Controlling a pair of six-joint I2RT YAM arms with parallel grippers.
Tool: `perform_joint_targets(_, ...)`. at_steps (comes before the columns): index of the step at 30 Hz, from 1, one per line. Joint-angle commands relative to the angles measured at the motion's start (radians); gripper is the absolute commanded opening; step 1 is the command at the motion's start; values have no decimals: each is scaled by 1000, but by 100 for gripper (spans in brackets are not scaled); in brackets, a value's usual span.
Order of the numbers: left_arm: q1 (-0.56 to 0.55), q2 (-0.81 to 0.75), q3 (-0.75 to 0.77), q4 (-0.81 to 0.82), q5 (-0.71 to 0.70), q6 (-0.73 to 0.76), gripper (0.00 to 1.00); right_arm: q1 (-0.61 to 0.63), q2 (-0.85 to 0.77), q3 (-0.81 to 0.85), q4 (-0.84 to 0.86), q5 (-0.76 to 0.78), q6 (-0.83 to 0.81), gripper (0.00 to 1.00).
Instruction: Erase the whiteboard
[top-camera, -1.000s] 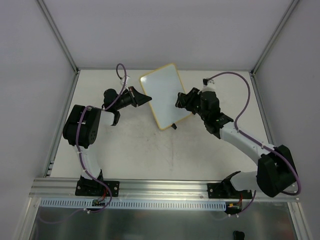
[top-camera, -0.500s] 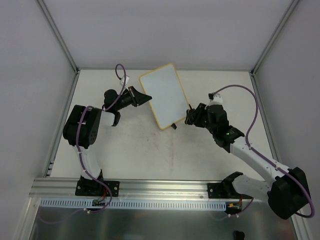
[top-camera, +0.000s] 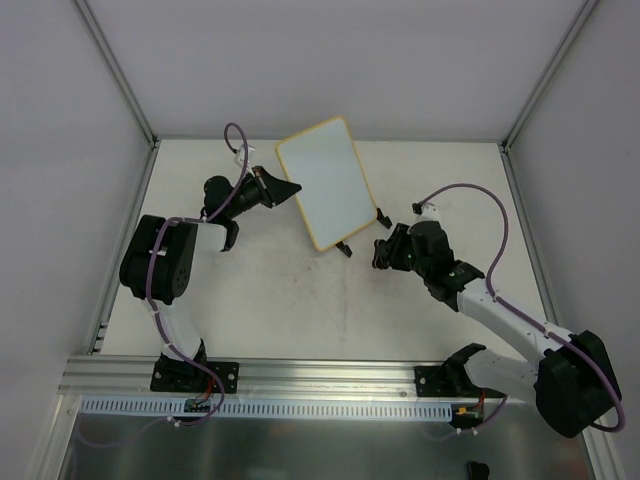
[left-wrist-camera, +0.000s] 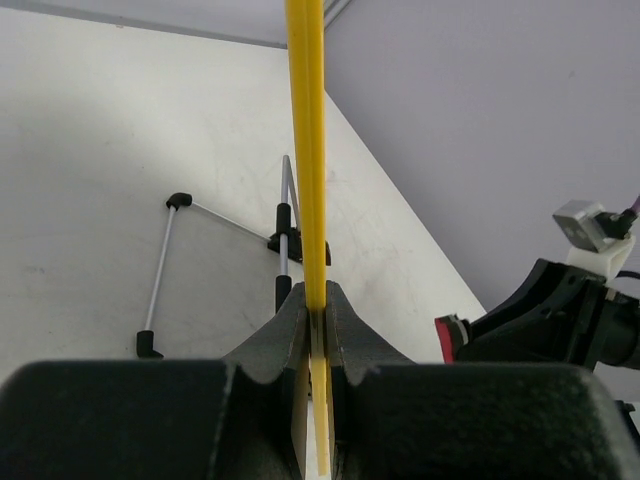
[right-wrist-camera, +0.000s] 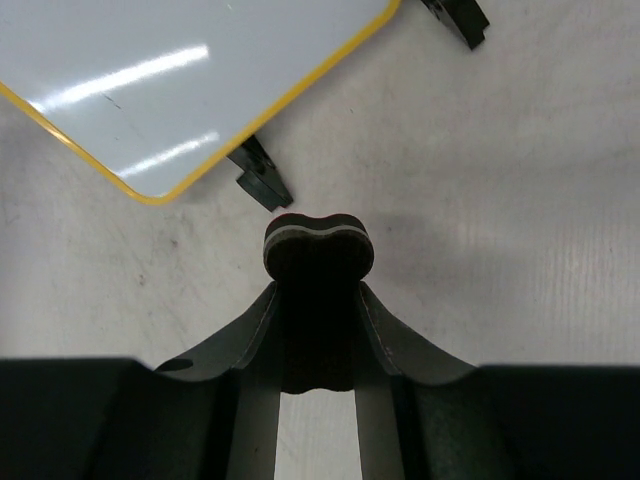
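The whiteboard (top-camera: 322, 192), white with a thin yellow frame and black clip feet, stands tilted at the table's back middle. Its face shows no red marks in the top view or the right wrist view (right-wrist-camera: 180, 80). My left gripper (top-camera: 284, 190) is shut on the board's left edge; the left wrist view shows the yellow frame (left-wrist-camera: 308, 150) edge-on between the fingers. My right gripper (top-camera: 382, 255) is shut on the small black eraser (right-wrist-camera: 318, 250) and holds it over the table, just below and right of the board's lower right corner, apart from the board.
The board's wire stand legs (left-wrist-camera: 165, 270) rest on the white table (top-camera: 300, 300). Metal frame posts and grey walls close the back and sides. The aluminium rail (top-camera: 330, 375) with the arm bases runs along the near edge.
My right gripper with the eraser has moved off the board's right edge, down and right onto the open table. The left gripper has tipped the board slightly up and left.
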Motion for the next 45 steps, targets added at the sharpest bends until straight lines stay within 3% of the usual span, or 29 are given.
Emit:
perform_joint_targets(1,-1,-54,38,152,-42,21,0,7,8,-44,-20,-15,11,0)
perform_joint_targets(8,-1,-22,48,251,-48,-58,0,8,27,-98,-49,3,17,0)
perform_joint_targets(17,-3,-15,62,322,-52,-115,0,25,276,-35,-107,16,30,0)
perform_joint_targets(22,-3,-18,61,322,-48,-109,0,57,343,-12,-104,42,45,6)
perform_joint_targets(27,-9,-11,62,334,-45,-111,0,71,311,-9,-106,63,45,42)
perform_joint_targets(33,-23,-7,59,382,-42,-98,0,70,271,-15,-128,88,43,63)
perform_joint_targets(36,-26,-2,67,391,-39,-97,0,71,252,-21,-133,97,48,67)
perform_joint_targets(45,-40,-11,71,399,-48,-51,0,68,163,-20,-188,140,42,68)
